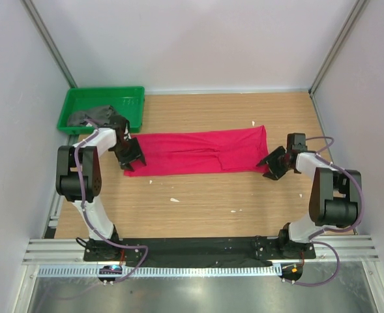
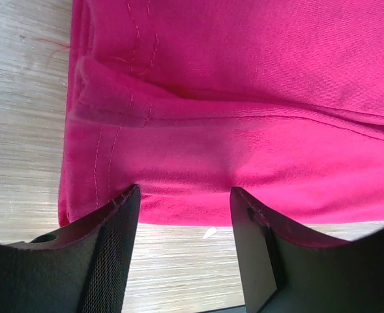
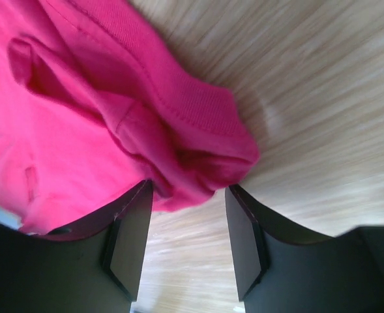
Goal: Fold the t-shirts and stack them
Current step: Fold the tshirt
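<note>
The crimson-red t-shirt (image 1: pixel 198 152) lies folded into a long band across the middle of the table. My left gripper (image 1: pixel 132 156) is open at its left end; in the left wrist view its jaws (image 2: pixel 185 195) reach just over the shirt's near edge (image 2: pixel 231 143). My right gripper (image 1: pixel 273 163) is open at the right end; in the right wrist view its jaws (image 3: pixel 188 189) straddle a bunched corner of the shirt (image 3: pixel 205 156) without closing on it. The dark grey t-shirt (image 1: pixel 92 117) lies crumpled in the green tray (image 1: pixel 133 98).
The green plastic tray stands at the back left, just behind my left arm. Small white scraps (image 1: pixel 174 199) lie on the wooden table in front of the shirt. White walls close in the sides and back.
</note>
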